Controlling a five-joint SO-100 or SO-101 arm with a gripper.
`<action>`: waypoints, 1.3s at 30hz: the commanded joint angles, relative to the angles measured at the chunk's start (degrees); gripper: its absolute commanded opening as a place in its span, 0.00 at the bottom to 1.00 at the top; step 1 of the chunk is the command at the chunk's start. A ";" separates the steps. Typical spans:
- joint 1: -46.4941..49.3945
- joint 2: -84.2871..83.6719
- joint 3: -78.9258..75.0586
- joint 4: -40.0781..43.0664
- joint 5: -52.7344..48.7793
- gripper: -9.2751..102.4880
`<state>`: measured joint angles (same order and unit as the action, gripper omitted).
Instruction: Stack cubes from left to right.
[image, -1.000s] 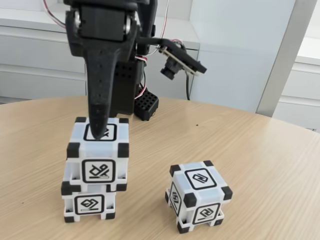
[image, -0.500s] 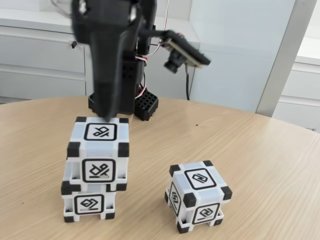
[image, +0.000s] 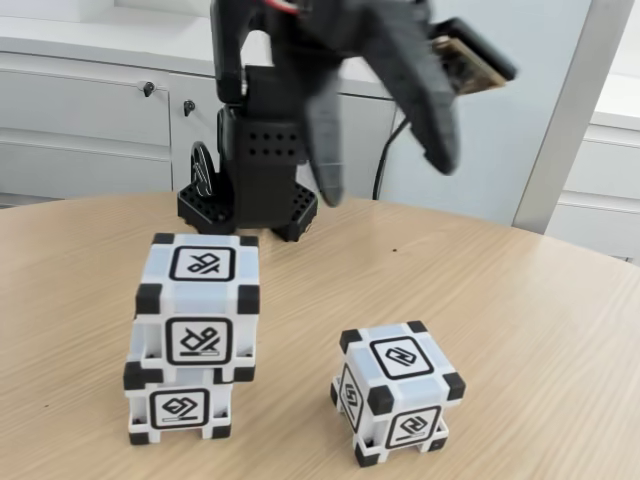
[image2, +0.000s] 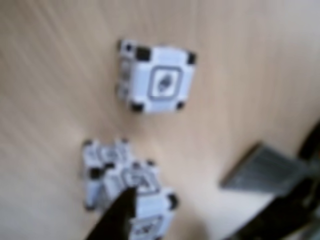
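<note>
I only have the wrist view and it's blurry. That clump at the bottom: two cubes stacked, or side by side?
Observer: Stacked. In the fixed view the top cube sits on the bottom cube, overhanging slightly to the right.
Reviewer: Is the hand carrying anything?
Observer: No. The hand hangs open above the table, with nothing between its fingers.
Reviewer: And the lone cube?
Observer: The third cube stands on the table, right of the stack in the fixed view and clear of it, with one corner turned toward the camera.
</note>
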<state>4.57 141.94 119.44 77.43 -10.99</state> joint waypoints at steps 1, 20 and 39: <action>-0.97 0.09 -2.64 -0.88 5.71 0.42; -1.05 -13.36 -1.93 -13.01 17.14 0.42; -1.14 -32.52 -2.64 -13.01 18.37 0.41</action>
<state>3.78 109.51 119.44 65.13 8.35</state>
